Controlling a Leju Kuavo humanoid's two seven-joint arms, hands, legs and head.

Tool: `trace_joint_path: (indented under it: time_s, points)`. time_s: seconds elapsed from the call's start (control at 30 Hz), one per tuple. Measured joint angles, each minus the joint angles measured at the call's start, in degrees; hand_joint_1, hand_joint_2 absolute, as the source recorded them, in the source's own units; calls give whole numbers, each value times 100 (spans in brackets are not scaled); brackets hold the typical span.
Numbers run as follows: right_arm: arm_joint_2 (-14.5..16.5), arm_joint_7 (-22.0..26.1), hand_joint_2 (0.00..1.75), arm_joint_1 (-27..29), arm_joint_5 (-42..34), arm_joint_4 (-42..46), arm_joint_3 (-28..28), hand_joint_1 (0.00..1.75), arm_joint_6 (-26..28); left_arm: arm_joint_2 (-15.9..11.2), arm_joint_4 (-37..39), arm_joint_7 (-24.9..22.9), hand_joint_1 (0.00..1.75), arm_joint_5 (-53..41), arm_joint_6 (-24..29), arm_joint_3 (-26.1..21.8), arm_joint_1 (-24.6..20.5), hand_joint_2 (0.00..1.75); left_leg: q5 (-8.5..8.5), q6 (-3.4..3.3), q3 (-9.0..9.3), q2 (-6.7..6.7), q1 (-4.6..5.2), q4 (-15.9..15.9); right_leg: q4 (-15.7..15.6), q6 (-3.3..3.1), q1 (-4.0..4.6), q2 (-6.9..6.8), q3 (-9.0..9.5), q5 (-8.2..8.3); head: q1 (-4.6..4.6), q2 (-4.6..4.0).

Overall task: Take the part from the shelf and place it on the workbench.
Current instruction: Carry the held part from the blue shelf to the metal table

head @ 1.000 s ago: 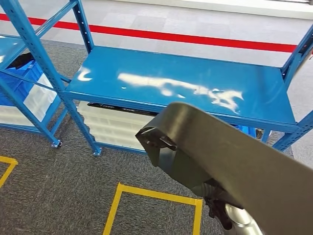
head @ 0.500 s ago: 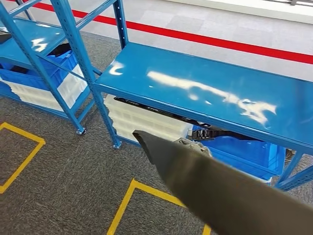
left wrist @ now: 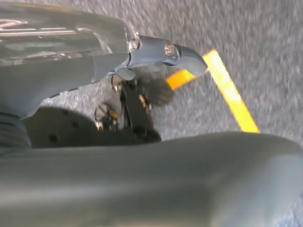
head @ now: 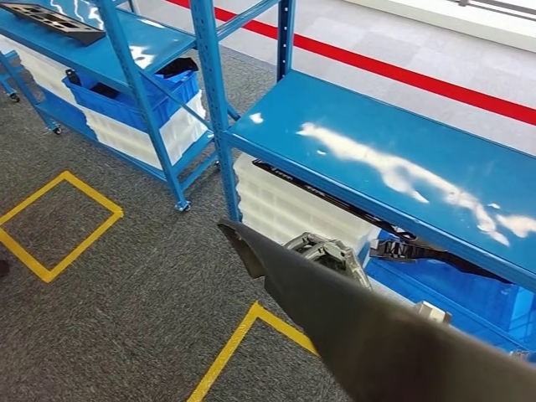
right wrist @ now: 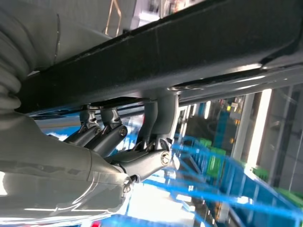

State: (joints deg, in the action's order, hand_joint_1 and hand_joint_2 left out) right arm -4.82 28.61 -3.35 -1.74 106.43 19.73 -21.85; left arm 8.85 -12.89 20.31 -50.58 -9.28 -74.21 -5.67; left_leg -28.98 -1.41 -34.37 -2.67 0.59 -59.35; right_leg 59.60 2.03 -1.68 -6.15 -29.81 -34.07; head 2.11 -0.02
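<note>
A long dark grey part [head: 354, 327] runs from the lower right of the head view toward the middle, its pointed end over the carpet. Under that end sits my left hand [head: 323, 251], silver and dark. In the left wrist view the part [left wrist: 171, 179] lies across the picture; my left hand [left wrist: 132, 104] shows above it, and its thumb [left wrist: 168, 51] sticks out over the floor. In the right wrist view my right hand [right wrist: 143, 142] reaches up with its fingers [right wrist: 162, 118] hooked on the part's dark underside [right wrist: 161, 47].
A blue shelf rack [head: 404, 167] stands ahead at the right, with white crates [head: 285, 205] and a blue bin [head: 442, 280] below its deck. A second rack [head: 136, 50] at the left carries a black part [head: 54, 18]. Yellow tape squares [head: 63, 226] mark the grey carpet.
The whole scene has slid to the right, so the camera has turned left; the second rack has come into view. The part stays in my hands and lies lower in the picture.
</note>
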Motion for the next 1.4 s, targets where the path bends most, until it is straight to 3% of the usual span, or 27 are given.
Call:
trace_joint_path:
  time_s: [0.03,0.1,0.17,0.2,0.23,0.27,0.33,0.4,0.47,0.53,0.6,0.67,0.7,0.73,0.77,0.83,0.9,0.97,1.0,1.07,1.13,1.2,1.23,1.27,1.33,1.4]
  points:
    - [11,15,175,7,-3,-31,-5,175,19,-17,-1,-3,0,-6,15,-1,0,175,18,-37,19,61,-17,33,137,9,-4,149,-49,-105,-5,0]
    - [20,51,175,49,-9,-132,-31,175,58,-46,-3,-7,0,-14,34,-2,-13,175,28,-85,39,198,-28,59,752,-12,1,475,-347,-429,-15,0]
    - [21,99,175,108,-20,-273,-84,175,80,-71,-3,-9,0,-19,46,-2,-18,175,21,-102,46,363,-14,55,1396,-30,18,571,-715,-617,-20,0]
    - [22,131,175,126,-24,-342,-109,175,86,-84,-3,-9,0,-17,49,-2,-10,175,18,-106,53,447,-7,51,1485,-36,27,585,-802,-558,-20,0]
    - [25,166,175,135,-25,-391,-127,175,87,-99,-3,-7,0,-12,50,-3,-2,175,14,-105,64,533,-4,47,1351,-44,32,601,-785,-387,-20,0]
    - [30,201,175,135,-22,-430,-138,175,87,-115,-4,-3,0,-8,49,-3,4,175,7,-101,77,616,-3,40,1025,-55,33,648,-677,-139,-20,0]
    - [46,251,175,128,-8,-493,-154,175,84,-144,-4,16,0,-1,44,-4,2,175,-17,-77,70,775,-5,6,345,-84,14,927,-428,222,-18,0]
    - [65,274,175,126,9,-542,-162,175,70,-171,-4,33,0,0,44,-4,2,175,-23,-31,21,914,-26,-24,72,-111,13,1116,-331,290,-15,0]
    - [92,280,175,106,28,-561,-164,175,56,-198,-5,36,0,8,56,-4,25,175,-20,22,-10,1019,-51,-29,40,-149,24,1012,-309,289,-16,0]
    - [123,287,175,72,55,-564,-167,175,46,-217,-5,36,0,20,70,-4,40,175,-122,84,-87,821,-42,-185,18,-206,7,860,-267,282,-9,0]
    - [137,293,175,64,82,-570,-169,175,33,-224,-5,34,0,27,77,-5,21,175,-409,154,-378,472,-45,-762,8,-252,1,680,-225,253,-3,0]
    - [139,293,175,71,96,-594,-169,175,26,-225,-5,26,0,30,76,-6,9,175,-650,209,-754,343,-89,-1463,9,-263,4,496,-189,213,-3,0]
    - [139,292,175,73,99,-607,-169,175,25,-225,-5,15,0,31,72,-7,17,175,-635,228,-839,323,-109,-1600,9,-258,4,410,-168,190,-3,0]
    - [139,291,175,74,103,-616,-169,175,24,-224,-5,4,0,31,68,-8,29,175,-514,240,-810,302,-124,-1514,9,-248,3,330,-138,166,-3,0]
    - [139,291,175,74,108,-621,-169,175,24,-223,-5,-8,0,31,64,-9,41,175,-308,242,-668,257,-131,-1212,9,-236,2,254,-99,138,-3,1]
    - [139,287,175,71,121,-622,-170,175,24,-220,-5,-30,0,31,63,-9,47,175,22,205,-303,30,-93,-468,4,-193,11,122,-26,80,-2,1]
    - [139,276,175,73,139,-623,-169,175,23,-208,-5,-49,0,31,68,-8,36,175,79,140,-155,-138,-28,-134,-12,-133,33,5,14,37,-2,0]
    - [142,266,175,74,158,-623,-163,175,21,-198,-5,-60,0,32,71,-9,51,175,56,77,-159,-67,0,-107,-46,-71,38,-101,60,8,-2,0]
    - [143,257,175,69,168,-625,-159,175,19,-191,-5,-63,0,32,68,-10,68,175,60,48,-140,-7,-7,-83,-41,-42,30,-52,91,-26,-3,0]
    - [143,238,175,64,184,-628,-152,175,15,-178,-5,-66,0,33,49,-13,70,175,69,-23,-86,103,-36,-33,200,-20,17,247,27,-212,-8,0]
    - [123,206,175,79,197,-644,-152,175,11,-142,-5,-61,0,32,28,-14,41,175,56,-78,-62,240,-39,-24,889,-46,28,533,-330,-524,-13,0]
    - [98,164,175,99,205,-660,-152,175,6,-96,-5,-63,0,32,19,-14,23,175,44,-97,-46,411,-26,-26,1465,-64,48,590,-707,-632,-14,0]
    - [93,148,175,100,205,-662,-152,175,2,-78,-5,-71,0,37,19,-14,22,175,39,-98,-35,497,-22,-29,1466,-71,53,601,-769,-517,-14,0]
    - [90,131,175,95,205,-659,-152,175,-3,-64,-5,-89,0,52,20,-14,24,175,32,-96,-18,582,-21,-30,1244,-78,54,623,-722,-301,-14,1]
    - [79,92,175,70,204,-654,-150,175,-18,-38,-5,-140,0,102,20,-16,20,175,6,-74,10,747,-15,-49,516,-92,43,812,-475,155,-13,1]
    - [61,50,175,48,204,-645,-146,175,-32,-17,-5,-190,0,137,6,-24,13,175,-12,-34,0,892,-18,-71,98,-98,36,986,-313,314,-10,1]
